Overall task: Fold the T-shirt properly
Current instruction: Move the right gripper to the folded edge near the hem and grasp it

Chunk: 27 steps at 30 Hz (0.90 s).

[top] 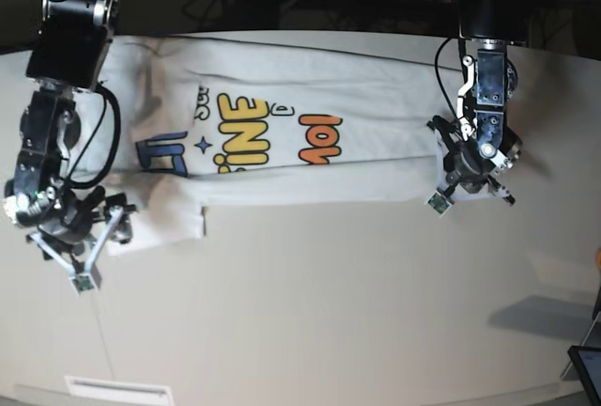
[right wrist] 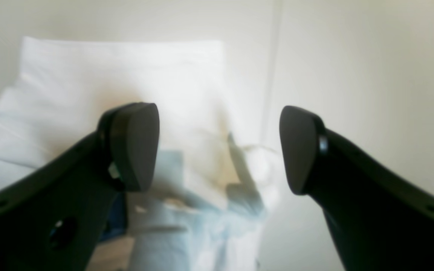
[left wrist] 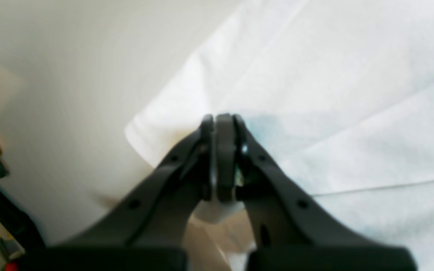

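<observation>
1. Left wrist view: the left gripper [left wrist: 220, 124] has its dark jaws pressed together, and a small tuft of white cloth shows just behind the pads, so it appears to pinch an edge of the large white cotton T-shirt [left wrist: 333, 113]. The shirt spreads to the right of the jaws over the pale tabletop [left wrist: 70, 75].

2. Right wrist view: the right gripper [right wrist: 219, 148] stands spread wide, holding nothing. Blurred white and bluish folds of the shirt lie below and between its pads.

3. Base view: the T-shirt [top: 282, 133] lies stretched across the far half of the table, its near long edge already folded over and the yellow and orange print showing. The left gripper [top: 470, 180] sits at the shirt's right end; the right gripper [top: 80, 237] hovers over the sleeve at its left end.

4. Doing it well, as I judge: close the right claw on the matching edge first, then lift both ends level and carry them together, keeping the cloth taut so the fold lands straight.
</observation>
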Each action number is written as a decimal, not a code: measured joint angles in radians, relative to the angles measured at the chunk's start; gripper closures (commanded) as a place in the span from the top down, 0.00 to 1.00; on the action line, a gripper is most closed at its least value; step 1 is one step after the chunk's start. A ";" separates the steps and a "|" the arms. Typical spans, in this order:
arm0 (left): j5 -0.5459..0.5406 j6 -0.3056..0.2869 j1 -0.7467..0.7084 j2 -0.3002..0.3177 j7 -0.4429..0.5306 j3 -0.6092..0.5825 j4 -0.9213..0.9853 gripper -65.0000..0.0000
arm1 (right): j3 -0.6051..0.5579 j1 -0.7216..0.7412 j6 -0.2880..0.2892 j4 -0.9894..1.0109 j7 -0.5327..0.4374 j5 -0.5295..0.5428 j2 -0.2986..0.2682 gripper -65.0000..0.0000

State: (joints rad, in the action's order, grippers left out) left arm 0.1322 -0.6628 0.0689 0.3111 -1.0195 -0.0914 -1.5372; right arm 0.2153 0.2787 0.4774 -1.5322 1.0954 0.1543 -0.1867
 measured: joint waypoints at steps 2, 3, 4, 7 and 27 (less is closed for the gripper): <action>0.000 0.000 -0.002 0.000 0.000 0.001 0.000 0.00 | -0.023 0.030 0.034 0.106 -0.060 0.003 0.005 0.74; 0.005 0.001 -0.004 -0.001 0.004 0.003 0.000 0.00 | -0.029 0.040 0.039 0.152 -0.084 -0.002 0.003 0.74; 0.005 0.001 -0.005 -0.001 0.007 0.005 0.000 0.00 | -0.037 0.050 0.045 0.199 -0.110 -0.006 -0.004 0.73; 0.000 0.001 -0.006 0.000 0.009 0.006 0.000 0.00 | -0.054 0.071 0.041 0.309 -0.172 -0.021 -0.012 0.73; 0.003 0.001 -0.005 0.001 0.007 0.001 0.000 0.00 | -0.059 0.210 0.045 0.667 -0.371 -0.014 -0.103 0.74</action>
State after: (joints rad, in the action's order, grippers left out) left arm 0.1352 -0.6621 0.0635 0.3119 -1.0126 -0.0902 -1.5372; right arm 0.1566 0.4889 0.5228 -0.8650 0.7246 0.1406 -0.2901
